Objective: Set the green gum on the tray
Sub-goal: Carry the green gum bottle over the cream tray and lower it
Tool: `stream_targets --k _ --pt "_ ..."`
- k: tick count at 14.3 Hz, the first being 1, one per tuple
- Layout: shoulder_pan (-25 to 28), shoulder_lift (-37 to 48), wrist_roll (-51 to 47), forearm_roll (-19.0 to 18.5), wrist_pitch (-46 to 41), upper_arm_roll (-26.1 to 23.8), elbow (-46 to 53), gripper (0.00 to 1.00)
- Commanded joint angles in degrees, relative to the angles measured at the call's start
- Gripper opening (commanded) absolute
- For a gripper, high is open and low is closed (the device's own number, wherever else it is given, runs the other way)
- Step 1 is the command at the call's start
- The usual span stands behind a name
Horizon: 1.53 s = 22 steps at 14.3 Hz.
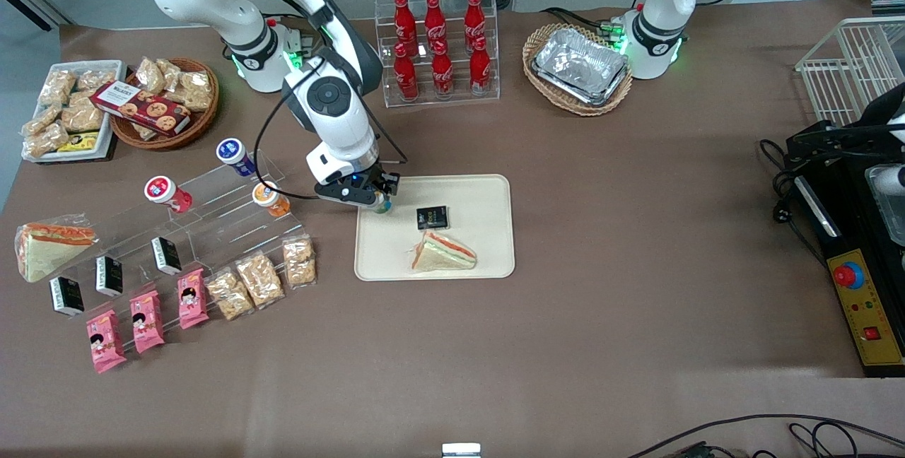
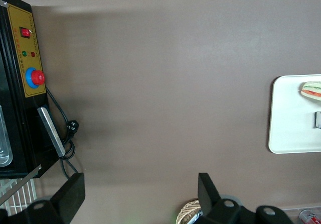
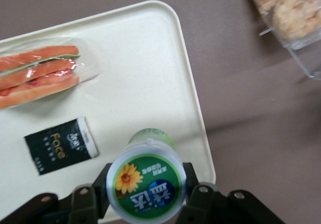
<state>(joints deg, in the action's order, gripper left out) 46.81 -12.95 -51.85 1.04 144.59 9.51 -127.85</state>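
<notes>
Front view: high, looking down over the whole brown surface (image 1: pixel 601 246), both arms in frame. Right wrist view: close, straight down past the gripper (image 3: pixel 146 194) onto the tray (image 3: pixel 150 73). Left wrist view: higher, looking down at bare surface, catching the tray's edge (image 2: pixel 281 123). All three share the tray and sandwich (image 1: pixel 444 251).

Cream tray (image 3: pixel 150 58) on brown table (image 1: pixel 636 232). Green gum (image 3: pixel 146 186), white-rimmed lid printed green and blue with a yellow flower, between black gripper (image 3: pixel 145 196) fingers. Black packet (image 3: pixel 60 146) with gold lettering; sandwich (image 3: pixel 40 76) striped orange, red and green.
</notes>
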Motion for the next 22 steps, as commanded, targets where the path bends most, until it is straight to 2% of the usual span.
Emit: stream_targets --k 1,3,4,5,6,16,19,22 --pt "0.83 -3.47 -1.85 -0.43 9.47 0.43 -3.45 0.11" --pt "0.91 -4.54 -2.64 -0.51 10.62 0.43 -3.46 0.11" --pt "1.00 -4.54 -3.08 -0.43 10.62 0.43 -3.46 0.18" --pt "0.92 -4.63 -3.25 -0.43 10.62 0.43 -3.46 0.49" --pt "0.91 -4.63 -3.43 -0.34 10.62 0.43 -3.37 0.99" --pt "0.65 -2.09 -4.31 -0.34 9.40 0.51 -3.02 1.00" --pt "0.04 2.48 -3.61 -0.43 1.35 0.51 -0.39 1.00" --pt "0.12 6.43 -3.08 -0.34 -13.41 0.34 7.24 1.00"
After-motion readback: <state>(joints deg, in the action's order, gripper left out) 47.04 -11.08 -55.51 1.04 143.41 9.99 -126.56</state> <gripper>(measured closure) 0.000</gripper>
